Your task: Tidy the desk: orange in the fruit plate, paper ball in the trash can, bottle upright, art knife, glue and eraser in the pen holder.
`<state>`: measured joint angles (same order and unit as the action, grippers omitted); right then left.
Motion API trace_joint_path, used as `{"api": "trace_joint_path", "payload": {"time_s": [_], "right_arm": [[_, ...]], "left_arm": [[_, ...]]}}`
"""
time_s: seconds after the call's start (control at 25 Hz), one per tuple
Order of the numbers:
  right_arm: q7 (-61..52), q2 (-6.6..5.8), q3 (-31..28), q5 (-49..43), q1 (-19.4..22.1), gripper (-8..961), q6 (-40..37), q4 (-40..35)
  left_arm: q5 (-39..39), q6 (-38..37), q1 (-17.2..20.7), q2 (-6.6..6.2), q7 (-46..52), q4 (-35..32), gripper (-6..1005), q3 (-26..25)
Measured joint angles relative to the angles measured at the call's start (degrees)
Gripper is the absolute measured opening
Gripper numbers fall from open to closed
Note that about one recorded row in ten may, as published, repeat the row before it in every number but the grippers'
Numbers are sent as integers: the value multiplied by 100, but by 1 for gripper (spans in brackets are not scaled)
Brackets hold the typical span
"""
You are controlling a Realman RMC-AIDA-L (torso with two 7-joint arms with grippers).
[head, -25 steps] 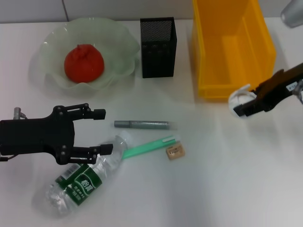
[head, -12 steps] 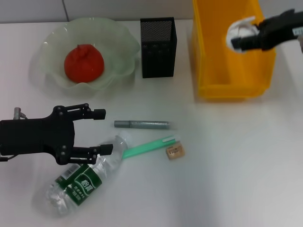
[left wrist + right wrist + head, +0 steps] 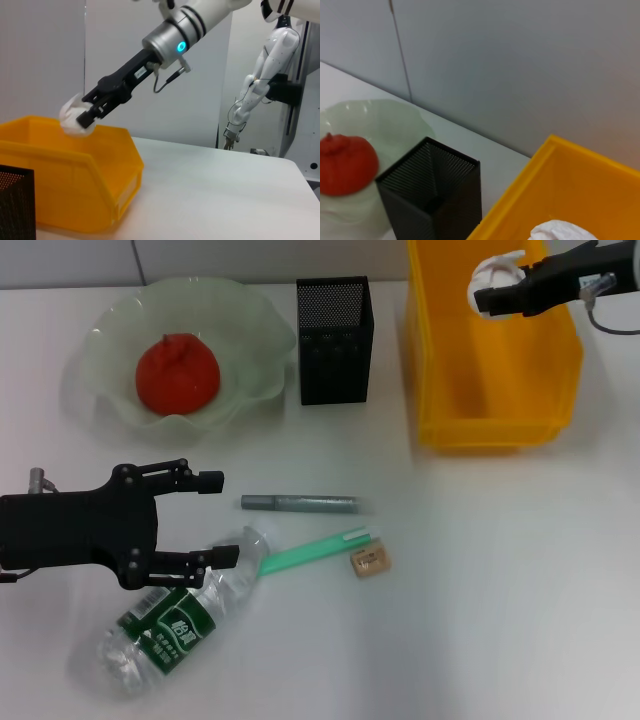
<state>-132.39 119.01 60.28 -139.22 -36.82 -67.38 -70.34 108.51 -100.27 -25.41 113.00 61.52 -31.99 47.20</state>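
Right gripper (image 3: 483, 295) opening to release the paper ball (image 3: 495, 275), directly above the trash can (image 3: 560, 390). Best to release only while well inside the rim below. Left gripper (image 3: 218, 520) open, just beside the lying bottle (image 3: 170, 625).

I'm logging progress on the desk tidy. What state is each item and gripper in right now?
orange: in the fruit plate.
paper ball: being released over the trash can.
right gripper: opening to release the paper ball.
bottle: lying on its side.
left gripper: open, above the bottle.
eraser: on the desk.
pen holder: upright.
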Motion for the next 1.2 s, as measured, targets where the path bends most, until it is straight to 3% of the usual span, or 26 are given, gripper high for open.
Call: {"api": "trace_joint_path", "payload": {"time_s": [0.2, 0.52, 0.64, 0.84, 0.96, 1.04, 1.2], "right_arm": [[53, 16, 46, -71, -99, 611, 206, 218], [202, 39, 159, 169, 100, 665, 765, 220], [550, 35, 285, 806, 324, 705, 1079, 204], [1948, 28, 230, 2866, 877, 838, 1251, 239], [3222, 5, 158, 4471, 1244, 838, 825, 592], [4060, -3, -103, 5346, 1377, 838, 145, 1109], [5300, -55, -871, 5915, 1356, 838, -1401, 2422]], "left_arm": [[-5, -2, 8, 2, 0, 0, 840, 0], [-7, -8, 10, 11, 0, 0, 839, 0], [-12, -17, 10, 11, 0, 0, 839, 0], [-15, -46, 17, 11, 7, 0, 839, -2], [-16, -60, 25, 10, 15, 0, 839, -23], [-16, -74, 27, 7, 32, 0, 838, -54], [-16, -85, 25, 0, 86, 0, 838, -76]]}}
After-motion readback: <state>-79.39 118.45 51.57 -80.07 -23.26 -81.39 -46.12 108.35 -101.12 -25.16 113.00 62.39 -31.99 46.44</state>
